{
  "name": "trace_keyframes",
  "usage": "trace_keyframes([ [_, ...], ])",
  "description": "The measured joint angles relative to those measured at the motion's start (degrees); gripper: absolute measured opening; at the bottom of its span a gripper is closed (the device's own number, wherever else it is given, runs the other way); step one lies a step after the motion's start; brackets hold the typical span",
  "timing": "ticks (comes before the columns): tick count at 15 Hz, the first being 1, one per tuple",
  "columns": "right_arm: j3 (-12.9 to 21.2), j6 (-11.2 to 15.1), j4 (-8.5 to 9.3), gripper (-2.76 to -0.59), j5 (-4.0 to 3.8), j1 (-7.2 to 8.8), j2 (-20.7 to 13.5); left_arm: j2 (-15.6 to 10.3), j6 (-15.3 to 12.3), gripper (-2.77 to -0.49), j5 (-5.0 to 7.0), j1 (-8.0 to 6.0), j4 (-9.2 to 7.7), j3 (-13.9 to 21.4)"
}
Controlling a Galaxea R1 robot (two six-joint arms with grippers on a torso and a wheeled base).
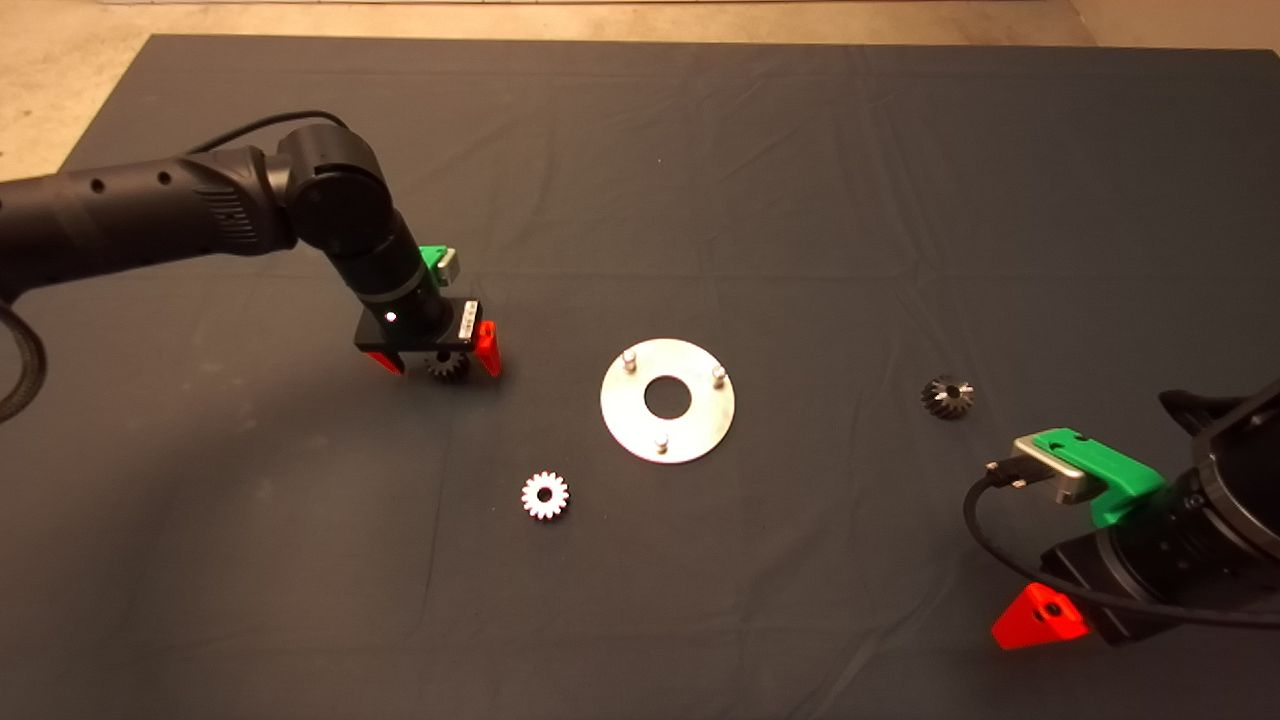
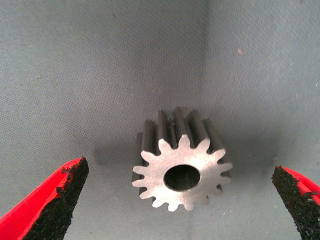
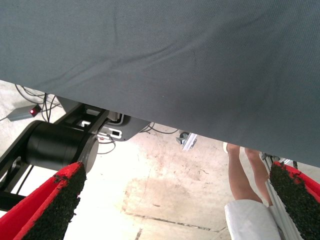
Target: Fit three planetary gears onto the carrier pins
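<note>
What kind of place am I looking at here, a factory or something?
More likely a robot test bench in a lab or workshop: a dark mat with only loose gears and a carrier plate, bare concrete floor, and cables beyond the table.

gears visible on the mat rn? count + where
3: one gear between the open left gripper's fingers, a bright one in front of the carrier plate, a dark one to its right.

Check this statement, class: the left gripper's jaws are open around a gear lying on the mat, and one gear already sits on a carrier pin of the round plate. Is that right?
Not quite. The left gripper does have its jaws open around a gear on the mat, but the head view shows all three carrier pins on the round plate bare. No gear is installed yet.
</note>
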Motion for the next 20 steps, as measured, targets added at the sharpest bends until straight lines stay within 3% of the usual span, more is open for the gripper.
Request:
trace_keyframes([
  [6,-0.02,0.00,0.00,-0.63,0.00,0.00,0.02,-0.02,1.65,-0.88,-0.07,-0.02,-0.06,0.00],
  [8,0.01,0.00,0.01,-0.63,0.00,0.00,0.05,-0.02,1.65,-1.03,-0.66,0.00,-0.06,0.00],
  [11,0.01,0.00,0.02,-0.63,0.00,0.00,0.12,0.00,1.65,-1.05,-0.71,-0.02,-0.06,-0.17],
  [14,0.01,0.00,0.02,-0.63,0.00,0.00,0.15,0.46,2.17,-1.18,-0.68,-0.02,-0.09,-1.95],
  [20,0.01,0.00,0.01,-0.63,0.00,0.00,0.15,0.79,2.50,-1.46,-0.72,-0.02,-0.09,-1.99],
])
